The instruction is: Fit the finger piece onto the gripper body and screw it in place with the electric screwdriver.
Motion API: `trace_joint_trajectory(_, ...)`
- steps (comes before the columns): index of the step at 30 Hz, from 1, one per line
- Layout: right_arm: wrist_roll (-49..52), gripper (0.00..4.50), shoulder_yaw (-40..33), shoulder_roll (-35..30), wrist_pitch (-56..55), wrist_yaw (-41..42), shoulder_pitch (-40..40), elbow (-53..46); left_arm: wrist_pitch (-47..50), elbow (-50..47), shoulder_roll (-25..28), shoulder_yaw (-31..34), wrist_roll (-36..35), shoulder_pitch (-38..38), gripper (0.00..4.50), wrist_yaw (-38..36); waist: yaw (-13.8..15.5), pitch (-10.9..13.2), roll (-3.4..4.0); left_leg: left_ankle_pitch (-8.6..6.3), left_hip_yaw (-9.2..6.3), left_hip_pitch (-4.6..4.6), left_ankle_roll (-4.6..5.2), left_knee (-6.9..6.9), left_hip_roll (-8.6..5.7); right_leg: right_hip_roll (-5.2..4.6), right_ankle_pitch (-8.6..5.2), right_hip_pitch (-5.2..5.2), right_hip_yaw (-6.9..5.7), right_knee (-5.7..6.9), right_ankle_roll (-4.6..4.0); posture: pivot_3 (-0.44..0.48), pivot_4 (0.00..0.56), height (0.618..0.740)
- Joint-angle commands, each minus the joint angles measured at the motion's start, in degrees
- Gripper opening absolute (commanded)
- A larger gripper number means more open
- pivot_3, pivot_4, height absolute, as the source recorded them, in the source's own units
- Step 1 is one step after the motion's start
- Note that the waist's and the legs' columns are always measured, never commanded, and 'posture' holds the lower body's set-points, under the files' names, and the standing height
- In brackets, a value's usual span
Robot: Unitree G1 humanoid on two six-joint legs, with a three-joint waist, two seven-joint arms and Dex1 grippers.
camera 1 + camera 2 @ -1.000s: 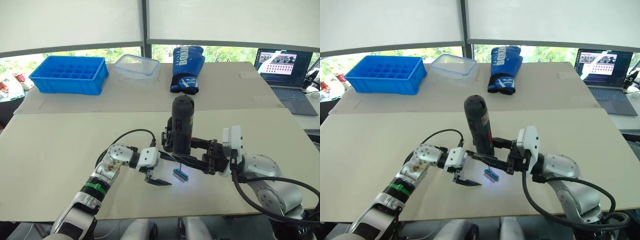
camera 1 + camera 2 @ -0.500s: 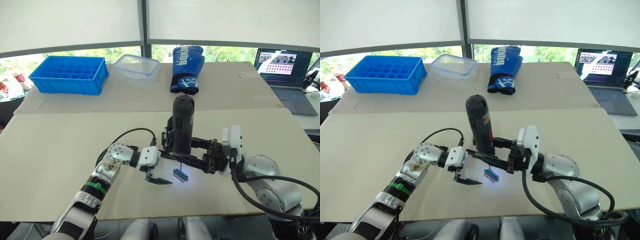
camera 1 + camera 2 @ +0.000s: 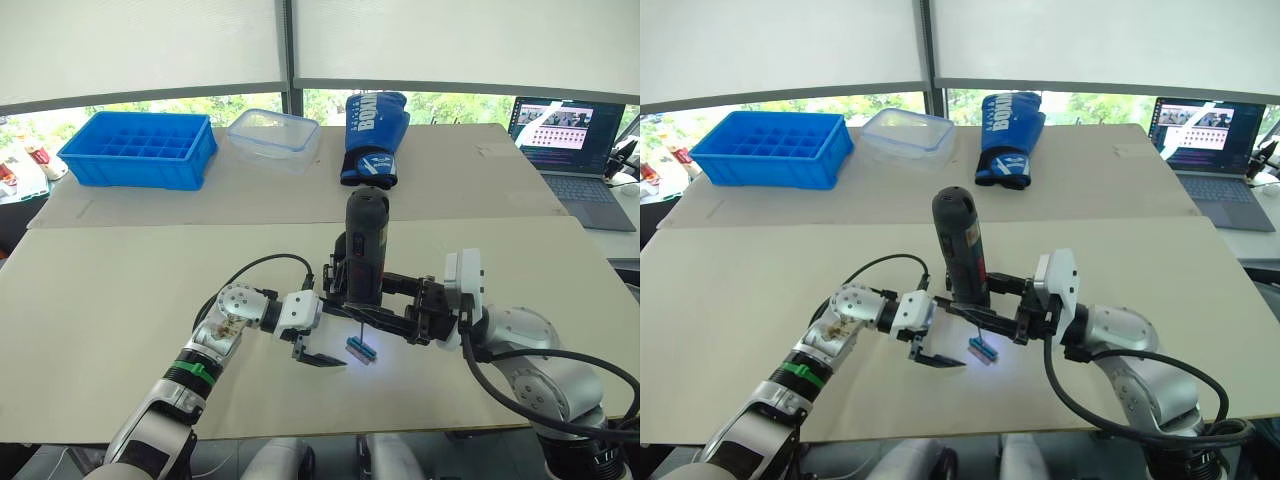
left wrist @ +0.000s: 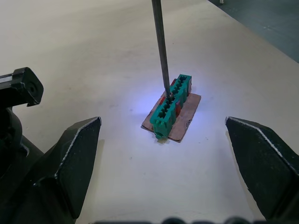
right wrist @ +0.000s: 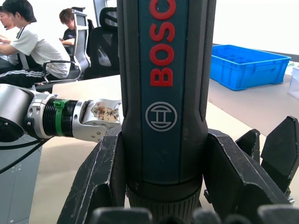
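Observation:
My right gripper (image 3: 347, 287) is shut on the electric screwdriver (image 3: 365, 240), a dark cylinder with red lettering (image 5: 163, 42) held upright over the near middle of the table. Its thin metal bit (image 4: 161, 56) points down, and its tip touches a small green-and-brown block (image 4: 172, 105) lit by the white tip light. The left gripper (image 4: 162, 122) is open and low over the table, its two black fingers (image 4: 77, 154) spread wide on either side of that block without touching it. No separate finger piece or gripper body is in view.
At the back of the table stand a blue compartment tray (image 3: 138, 148), a clear plastic container (image 3: 273, 135) and a blue boxing glove (image 3: 373, 138). A laptop (image 3: 572, 140) sits at the far right. People (image 5: 28, 46) sit on chairs beyond the table.

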Motion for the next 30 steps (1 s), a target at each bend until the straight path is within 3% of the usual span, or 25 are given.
trace_joint_trajectory(1,0.89,1.91,-1.08,0.02,-1.56,-0.01,-0.51,-1.83,-1.04,-0.67,-0.06,0.43,-0.24,-0.85,4.5,0.24,0.0,0.0,0.0,0.0,0.0,0.0,0.0,0.0,0.0,0.0,0.0,0.0,0.0,0.0,0.0,0.0,0.15,0.74)
trace_joint_trajectory(23,1.91,1.91,-1.53,-0.67,-1.17,-0.14,-0.13,-3.59,-1.72,1.5,-0.2,0.75,-0.08,-2.11,4.5,0.47,0.0,0.0,0.0,0.0,0.0,0.0,0.0,0.0,0.0,0.0,0.0,0.0,0.0,0.0,0.0,0.0,0.15,0.74)
trace_joint_trajectory(30,8.45,1.91,-3.67,-2.14,3.78,-3.4,-3.97,-8.27,3.39,-2.65,2.49,3.39,-2.71,0.94,4.5,1.33,-0.13,0.0,0.0,0.0,0.0,0.0,0.0,0.0,0.01,0.0,0.0,-0.03,0.01,0.0,0.0,0.0,0.15,0.74)
